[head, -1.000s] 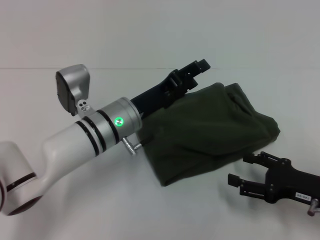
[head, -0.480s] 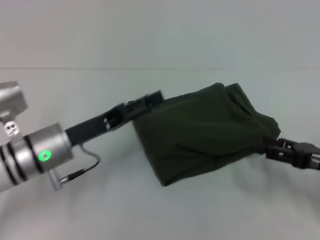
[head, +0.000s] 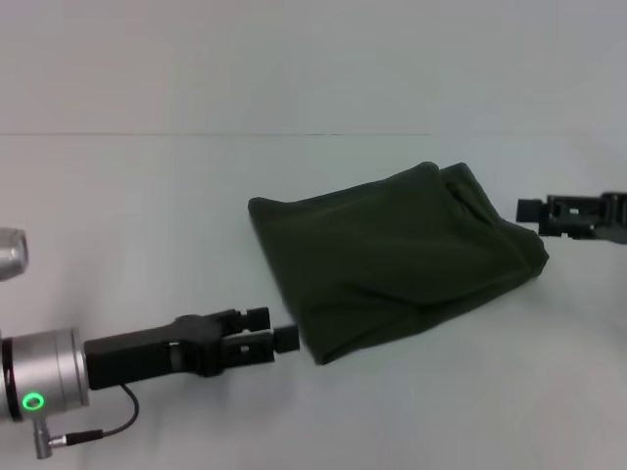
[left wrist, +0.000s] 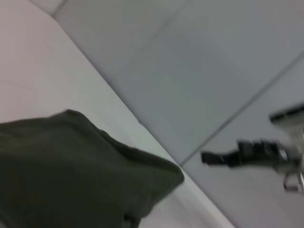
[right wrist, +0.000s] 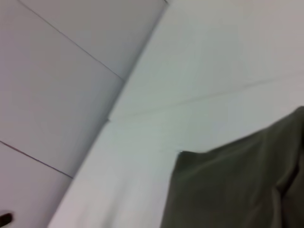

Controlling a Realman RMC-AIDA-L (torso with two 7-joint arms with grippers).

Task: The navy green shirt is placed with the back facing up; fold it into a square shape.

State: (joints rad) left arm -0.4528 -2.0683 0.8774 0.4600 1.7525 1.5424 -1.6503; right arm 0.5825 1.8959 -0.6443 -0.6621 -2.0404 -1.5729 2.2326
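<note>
The navy green shirt (head: 392, 259) lies folded into a rough, slightly rumpled rectangle on the white table (head: 147, 196), plain side up. It also shows in the left wrist view (left wrist: 71, 175) and the right wrist view (right wrist: 237, 190). My left gripper (head: 274, 328) is open and empty, low over the table just off the shirt's front-left corner, not touching it. My right gripper (head: 529, 209) hovers just beyond the shirt's right edge, apart from the cloth, and holds nothing. It shows far off in the left wrist view (left wrist: 223, 156).
The table's far edge (head: 313, 134) runs across the back, with a pale wall behind it. Bare tabletop lies all around the shirt.
My left arm has swung back from the shirt's far-left side to its front-left corner. My right gripper has moved from the front right up to the shirt's right side. The shirt has not moved.
</note>
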